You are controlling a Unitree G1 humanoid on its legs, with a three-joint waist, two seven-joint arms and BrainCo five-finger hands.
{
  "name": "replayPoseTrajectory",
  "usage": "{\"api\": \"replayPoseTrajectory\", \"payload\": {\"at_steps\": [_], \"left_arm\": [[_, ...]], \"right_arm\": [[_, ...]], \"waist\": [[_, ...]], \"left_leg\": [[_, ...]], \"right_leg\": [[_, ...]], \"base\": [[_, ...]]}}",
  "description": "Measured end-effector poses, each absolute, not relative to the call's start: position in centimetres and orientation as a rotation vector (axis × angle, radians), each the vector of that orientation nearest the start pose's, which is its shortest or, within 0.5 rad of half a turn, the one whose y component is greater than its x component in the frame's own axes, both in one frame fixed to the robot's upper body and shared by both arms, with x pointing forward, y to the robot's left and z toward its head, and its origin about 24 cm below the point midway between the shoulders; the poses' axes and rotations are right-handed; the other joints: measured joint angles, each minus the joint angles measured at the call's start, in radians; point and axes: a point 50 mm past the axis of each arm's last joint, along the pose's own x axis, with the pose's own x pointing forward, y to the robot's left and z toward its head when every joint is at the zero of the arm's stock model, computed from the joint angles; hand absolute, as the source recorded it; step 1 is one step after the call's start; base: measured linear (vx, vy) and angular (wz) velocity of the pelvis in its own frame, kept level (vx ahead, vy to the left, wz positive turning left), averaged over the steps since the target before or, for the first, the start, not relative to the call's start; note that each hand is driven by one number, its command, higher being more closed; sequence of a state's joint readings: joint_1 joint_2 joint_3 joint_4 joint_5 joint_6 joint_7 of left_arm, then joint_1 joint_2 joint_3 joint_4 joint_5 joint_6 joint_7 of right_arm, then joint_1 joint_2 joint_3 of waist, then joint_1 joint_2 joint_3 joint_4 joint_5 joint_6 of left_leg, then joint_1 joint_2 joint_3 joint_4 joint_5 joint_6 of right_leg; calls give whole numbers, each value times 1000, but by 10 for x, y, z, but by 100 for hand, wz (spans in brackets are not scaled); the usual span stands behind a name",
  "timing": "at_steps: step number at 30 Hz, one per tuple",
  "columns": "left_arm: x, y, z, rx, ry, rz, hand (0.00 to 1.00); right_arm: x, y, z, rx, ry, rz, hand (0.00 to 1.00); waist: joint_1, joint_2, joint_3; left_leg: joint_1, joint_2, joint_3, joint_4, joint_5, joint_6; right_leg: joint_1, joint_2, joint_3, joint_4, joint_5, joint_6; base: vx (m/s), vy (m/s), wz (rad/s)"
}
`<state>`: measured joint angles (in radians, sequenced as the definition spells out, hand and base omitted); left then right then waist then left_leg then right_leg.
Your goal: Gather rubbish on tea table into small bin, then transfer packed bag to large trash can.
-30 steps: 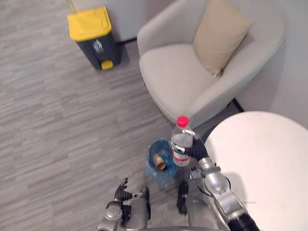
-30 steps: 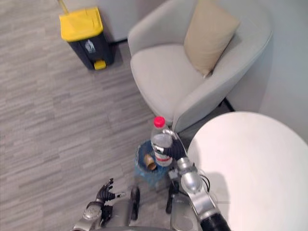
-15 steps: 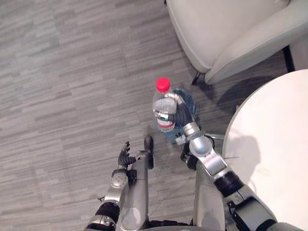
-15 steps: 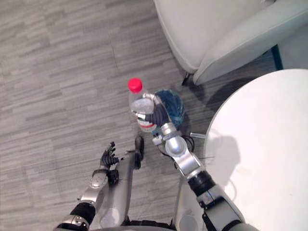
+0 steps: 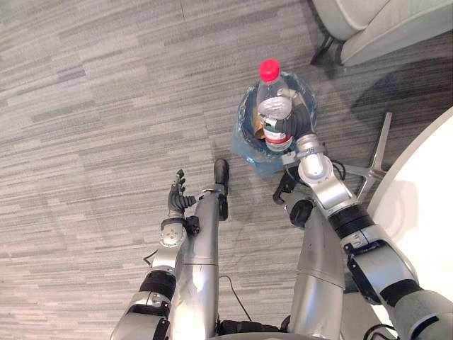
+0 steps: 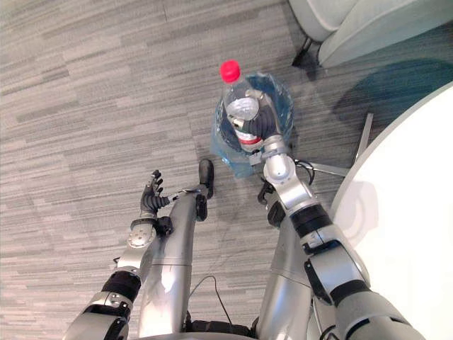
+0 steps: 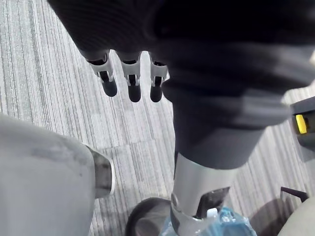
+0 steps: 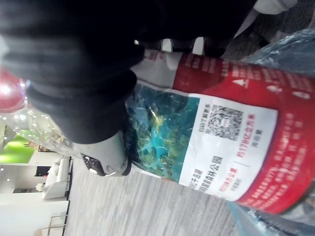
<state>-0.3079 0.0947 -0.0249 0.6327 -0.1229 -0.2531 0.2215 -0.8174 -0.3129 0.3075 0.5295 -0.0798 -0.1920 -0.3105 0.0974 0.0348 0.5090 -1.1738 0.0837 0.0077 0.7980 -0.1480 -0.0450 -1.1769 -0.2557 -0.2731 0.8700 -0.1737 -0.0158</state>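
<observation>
The left hand [image 5: 176, 201] hangs low on the left above the grey striped floor [image 5: 85, 106], its fingers released and nearly straight, with nothing in them. In the left wrist view its dark fingertips [image 7: 129, 91] point at bare floor.

Near the middle, the small bin [image 5: 245, 151] stands on the floor, lined with a blue bag. The clear plastic bottle [image 5: 272, 99], with a red cap and a red and blue label, is upright over the bin's mouth. The right hand [image 5: 289, 126] is clenched round the bottle's middle. In the right wrist view the crinkled blue bag shows just beside the bottle's base, though I cannot tell whether they touch.

To the right, the white round tabletop [image 5: 428, 212] fills the edge, with a metal leg [image 5: 379, 149] beneath it, and a pale armchair [image 5: 382, 21] sits at the top right corner
</observation>
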Motion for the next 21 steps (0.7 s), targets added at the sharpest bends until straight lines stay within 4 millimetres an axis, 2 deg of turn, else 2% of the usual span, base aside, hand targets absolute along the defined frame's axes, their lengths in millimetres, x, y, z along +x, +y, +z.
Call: {"api": "replayPoseTrajectory", "payload": {"at_steps": [4,8,9,21], "left_arm": [[307,161,13,-2,51,170,0],[309,161,16,-25,30,173,0],[309,161,16,-25,30,173,0],[309,159,16,-33,30,172,0]], "right_arm": [[381,-125,186,-473,-492,-38,100],[386,-128,183,-485,-461,-50,100],[386,-129,183,-484,-462,-52,0],[388,-129,183,-492,-450,-64,0]], "waist": [[24,0,0],[27,0,0],[27,0,0],[25,0,0]], "left_leg": [[-34,-1,0,8,4,-2],[-53,-2,-1,8,10,0],[-53,-3,0,8,10,0],[-55,-3,0,6,11,-1]], "right_leg": [[-36,-3,3,14,-3,2],[-55,-6,2,18,-2,-1],[-55,-7,2,18,-1,-1],[-60,-7,3,19,-1,-2]], "base": [[-21,-11,5],[-10,1,3],[0,0,0],[0,0,0]]}}
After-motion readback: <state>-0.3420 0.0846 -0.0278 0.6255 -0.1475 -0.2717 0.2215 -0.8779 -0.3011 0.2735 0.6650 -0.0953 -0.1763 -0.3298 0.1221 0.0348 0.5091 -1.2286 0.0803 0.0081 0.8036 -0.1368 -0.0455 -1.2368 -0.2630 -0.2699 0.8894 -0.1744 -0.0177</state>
